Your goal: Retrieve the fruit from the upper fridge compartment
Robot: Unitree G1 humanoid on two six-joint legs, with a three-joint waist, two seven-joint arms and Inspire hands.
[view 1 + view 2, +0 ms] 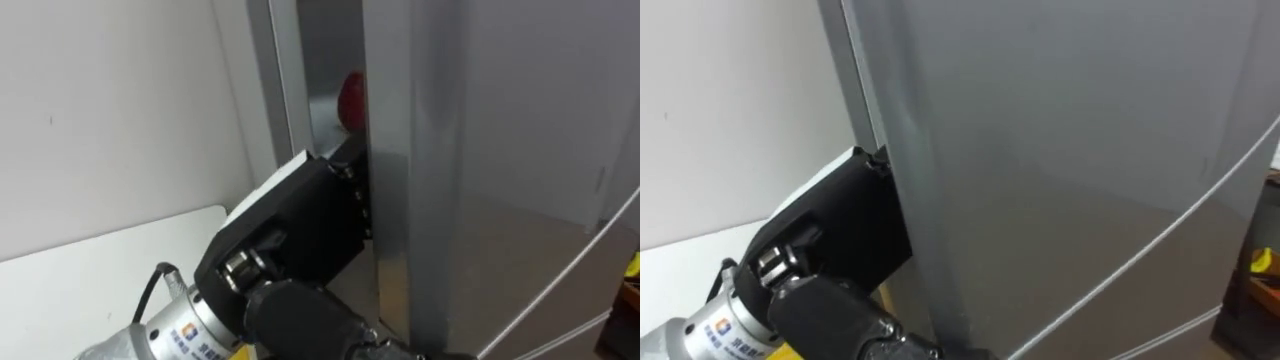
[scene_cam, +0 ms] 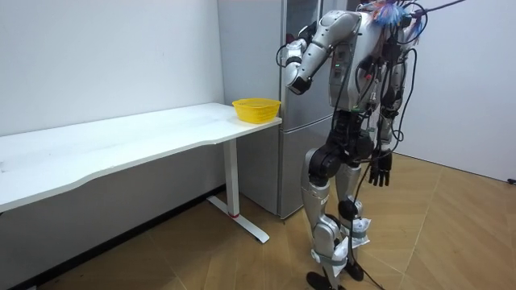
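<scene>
**Door cracked, left hand at its edge**

The robot stood close in front of the fridge (image 2: pixel 294 161), with the white table (image 2: pixel 121 141) to its left. The upper door (image 1: pixel 470 150) stood slightly ajar, showing a narrow gap along its left edge. The left hand (image 1: pixel 300 220) was raised to that edge. Its dark back faced the camera and its fingers reached into the gap behind the door, so I could not tell whether they were curled round the edge or straight. The right hand (image 2: pixel 381 171) hung at the robot's side with loose fingers, holding nothing. A yellow bowl (image 2: pixel 256 109) sat on the table's far end, near the fridge. Far inside the gap a small red thing (image 1: pixel 352 100) showed on an upper shelf. It was probably the item to fetch, though what it was could not be made out.

The step in hand seemed to be swinging the door wide. To do it well, the robot would hook well behind the edge, pull along the door's arc and keep its body clear of the swing. It would reach in only once the shelf lay fully open.
</scene>
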